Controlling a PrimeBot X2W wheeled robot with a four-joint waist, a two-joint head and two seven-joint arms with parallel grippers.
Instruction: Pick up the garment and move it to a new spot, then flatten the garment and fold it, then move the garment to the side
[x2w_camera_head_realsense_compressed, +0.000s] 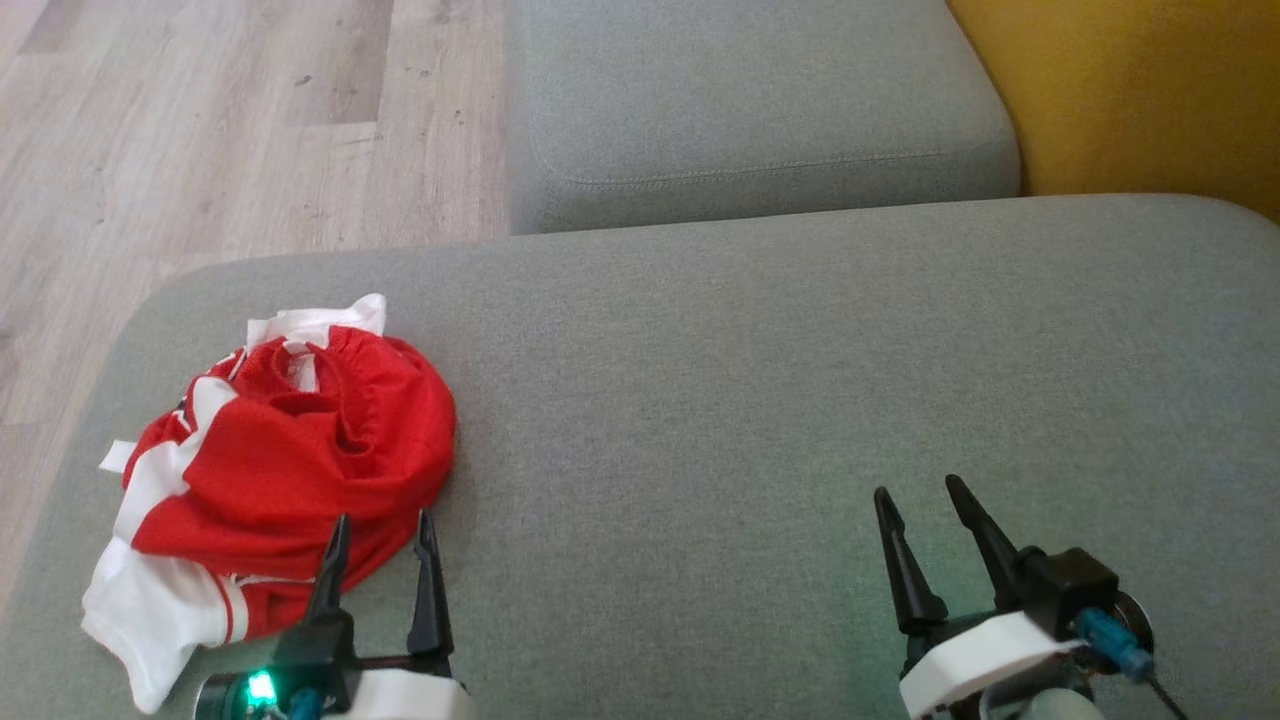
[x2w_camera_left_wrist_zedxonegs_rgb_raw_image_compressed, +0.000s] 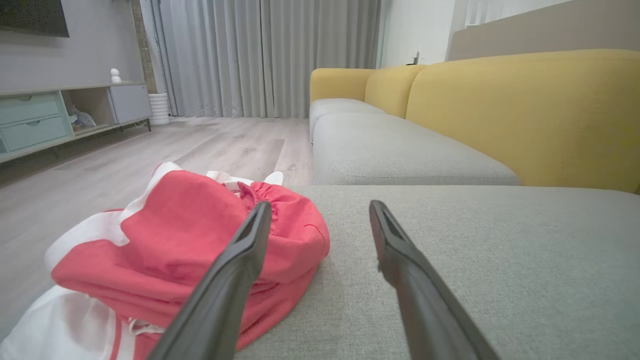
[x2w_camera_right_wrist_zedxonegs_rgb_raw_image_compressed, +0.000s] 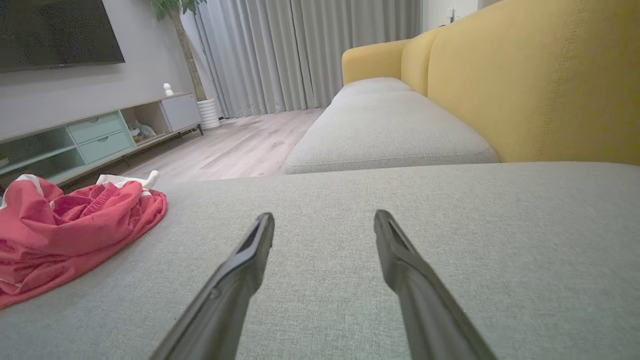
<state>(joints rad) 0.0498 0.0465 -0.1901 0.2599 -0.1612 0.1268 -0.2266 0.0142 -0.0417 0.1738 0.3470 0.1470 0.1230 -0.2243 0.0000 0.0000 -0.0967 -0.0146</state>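
Bare cushion (x2w_camera_head_realsense_compressed: 760, 400) right of crumpled garment (x2w_camera_head_realsense_compressed: 290, 460)

The garment (x2w_camera_head_realsense_compressed: 290, 450) lies on the cushion's (x2w_camera_head_realsense_compressed: 750, 380) left end. The left claw (x2w_camera_head_realsense_compressed: 384, 516) sits just before it.

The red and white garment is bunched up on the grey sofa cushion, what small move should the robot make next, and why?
Probably ease the left gripper forward and down onto the crumpled red and white mesh garment: its jaws stand open at the heap's near edge, nothing held. The right gripper, also open, hovers farther off over the grey fabric cushion.
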